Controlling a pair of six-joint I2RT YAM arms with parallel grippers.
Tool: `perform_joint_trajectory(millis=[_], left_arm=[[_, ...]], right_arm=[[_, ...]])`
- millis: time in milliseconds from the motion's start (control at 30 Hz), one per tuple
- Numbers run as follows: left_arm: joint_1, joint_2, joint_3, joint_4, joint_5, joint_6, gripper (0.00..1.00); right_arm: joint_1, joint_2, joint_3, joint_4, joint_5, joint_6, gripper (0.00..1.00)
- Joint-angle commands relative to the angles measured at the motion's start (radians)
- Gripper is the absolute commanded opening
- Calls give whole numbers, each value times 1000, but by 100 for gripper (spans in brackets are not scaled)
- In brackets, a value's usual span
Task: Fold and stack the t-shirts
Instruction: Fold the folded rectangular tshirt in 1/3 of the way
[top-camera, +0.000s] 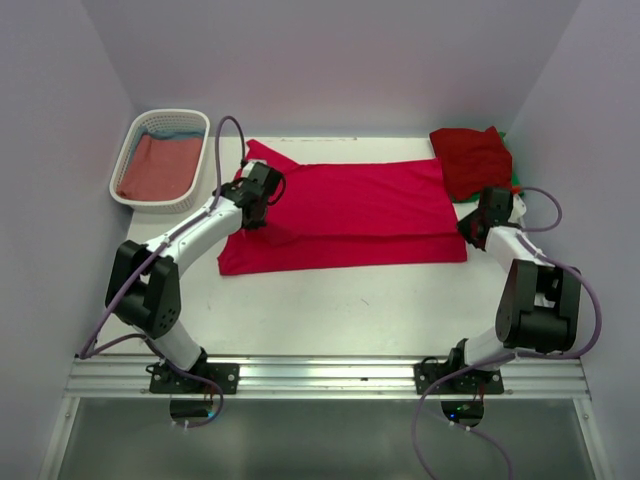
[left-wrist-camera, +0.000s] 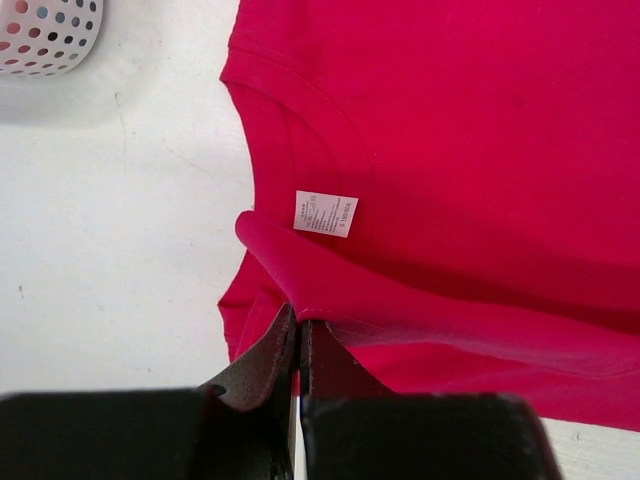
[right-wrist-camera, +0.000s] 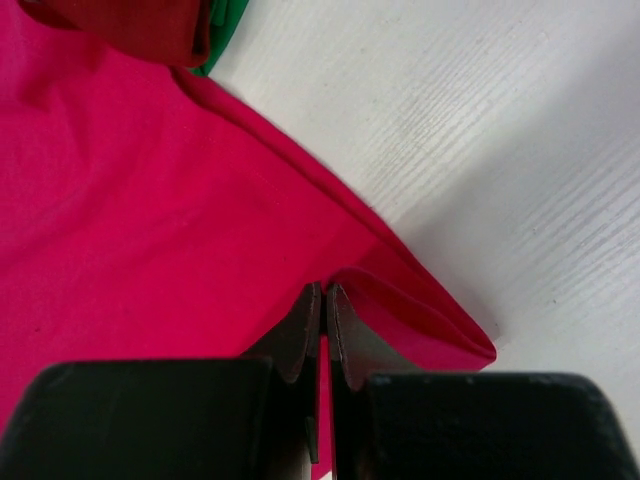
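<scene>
White table (top-camera: 330, 310) | pale lilac walls (top-camera: 350, 60) | crimson t-shirt (top-camera: 370, 205) lies across it

Crimson tee (top-camera: 350, 215): half-folded, flat on counter (top-camera: 350, 300), pale neck label (left-wrist-camera: 325, 213) showing. Dark red tee (top-camera: 470, 160): folded, far right, atop green tee (right-wrist-camera: 226, 25).
</scene>
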Motion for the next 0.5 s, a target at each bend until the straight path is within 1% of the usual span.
perform_joint_trajectory(millis=[0, 200, 467], left_arm=[[16, -9, 44, -1, -38, 12, 0], [21, -11, 47, -3, -45, 10, 0], [33, 52, 82, 13, -18, 10, 0]], right_arm=[[-3, 10, 51, 71, 17, 2, 0], [-2, 32, 80, 70, 23, 2, 0], [-2, 70, 105, 73, 30, 4, 0]])
